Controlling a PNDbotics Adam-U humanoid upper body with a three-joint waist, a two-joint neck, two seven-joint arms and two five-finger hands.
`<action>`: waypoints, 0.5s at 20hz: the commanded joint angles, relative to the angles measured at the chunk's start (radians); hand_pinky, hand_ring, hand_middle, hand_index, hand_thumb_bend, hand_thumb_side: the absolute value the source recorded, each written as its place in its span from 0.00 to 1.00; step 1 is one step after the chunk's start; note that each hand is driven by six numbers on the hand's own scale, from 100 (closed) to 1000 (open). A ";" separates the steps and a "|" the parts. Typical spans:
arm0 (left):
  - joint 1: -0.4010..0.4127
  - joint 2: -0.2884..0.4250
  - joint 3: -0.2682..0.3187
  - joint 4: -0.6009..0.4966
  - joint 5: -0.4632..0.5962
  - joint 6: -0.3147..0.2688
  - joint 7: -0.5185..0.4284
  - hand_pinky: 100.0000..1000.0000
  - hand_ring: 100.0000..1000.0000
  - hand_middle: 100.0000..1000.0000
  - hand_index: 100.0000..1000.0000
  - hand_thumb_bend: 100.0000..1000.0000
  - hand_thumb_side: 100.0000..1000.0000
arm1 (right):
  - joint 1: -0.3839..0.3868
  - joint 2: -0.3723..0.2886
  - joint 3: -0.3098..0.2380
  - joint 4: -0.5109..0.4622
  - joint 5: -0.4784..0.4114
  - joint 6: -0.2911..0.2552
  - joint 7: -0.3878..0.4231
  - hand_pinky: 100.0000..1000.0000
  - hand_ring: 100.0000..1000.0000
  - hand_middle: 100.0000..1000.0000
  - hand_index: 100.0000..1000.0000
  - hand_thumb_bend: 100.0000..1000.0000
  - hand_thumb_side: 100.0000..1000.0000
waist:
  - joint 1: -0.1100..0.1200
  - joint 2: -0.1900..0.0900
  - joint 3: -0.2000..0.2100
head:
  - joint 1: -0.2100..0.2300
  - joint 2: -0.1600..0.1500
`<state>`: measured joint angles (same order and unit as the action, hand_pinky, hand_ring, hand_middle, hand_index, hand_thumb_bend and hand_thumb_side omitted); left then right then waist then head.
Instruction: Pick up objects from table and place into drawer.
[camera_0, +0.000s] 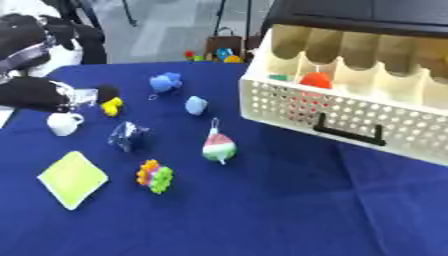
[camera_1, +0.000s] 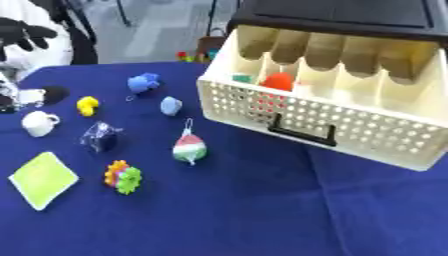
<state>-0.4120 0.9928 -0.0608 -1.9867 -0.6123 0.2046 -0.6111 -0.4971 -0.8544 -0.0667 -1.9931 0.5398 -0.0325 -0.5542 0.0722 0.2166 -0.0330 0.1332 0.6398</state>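
Note:
The cream perforated drawer (camera_0: 350, 117) with a black handle (camera_0: 350, 131) stands pulled out at the right, under a black cabinet (camera_1: 350, 15). A red object (camera_0: 316, 79) and a small green one (camera_0: 278, 77) lie in its compartments. On the blue table (camera_0: 262, 210) lie a blue toy (camera_0: 164, 81), a light blue piece (camera_0: 196, 105), a yellow toy (camera_0: 111, 106), a white cup (camera_0: 63, 123), a dark blue packet (camera_0: 128, 136), a red-and-green watermelon toy (camera_0: 219, 147), a multicoloured gear toy (camera_0: 155, 176) and a yellow-green square (camera_0: 73, 178). My left hand (camera_0: 106, 93) comes in from the left, high above the table.
Beyond the table's far edge are chair legs and small coloured things on the floor (camera_0: 214, 54). A black-and-white shape (camera_0: 31, 35) sits at the far left corner. The drawer overhangs the table's right half.

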 joint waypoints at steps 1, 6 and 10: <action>-0.017 0.059 -0.026 0.010 0.027 0.036 -0.056 0.55 0.75 0.75 0.97 0.51 0.89 | -0.018 -0.012 -0.016 -0.007 -0.013 0.000 -0.007 0.09 0.48 0.37 0.72 0.02 0.73 | -0.002 -0.011 -0.002 | 0.006 -0.009; -0.042 0.089 -0.082 0.055 0.037 0.049 -0.152 0.56 0.75 0.77 1.00 0.55 0.87 | -0.024 -0.009 -0.020 -0.007 -0.018 -0.006 -0.014 0.11 0.48 0.38 0.72 0.02 0.72 | -0.002 -0.008 -0.007 | 0.011 0.000; -0.063 0.086 -0.106 0.085 0.033 0.045 -0.192 0.55 0.75 0.77 1.00 0.57 0.86 | -0.027 0.003 -0.024 -0.007 -0.028 -0.018 -0.028 0.13 0.48 0.38 0.71 0.01 0.72 | -0.004 0.000 -0.010 | 0.011 0.013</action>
<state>-0.4588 1.0389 -0.1698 -1.9064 -0.5805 0.2501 -0.7900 -0.5101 -0.8371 -0.0748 -1.9931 0.5202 -0.0474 -0.5759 0.0716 0.2311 -0.0429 0.1409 0.6436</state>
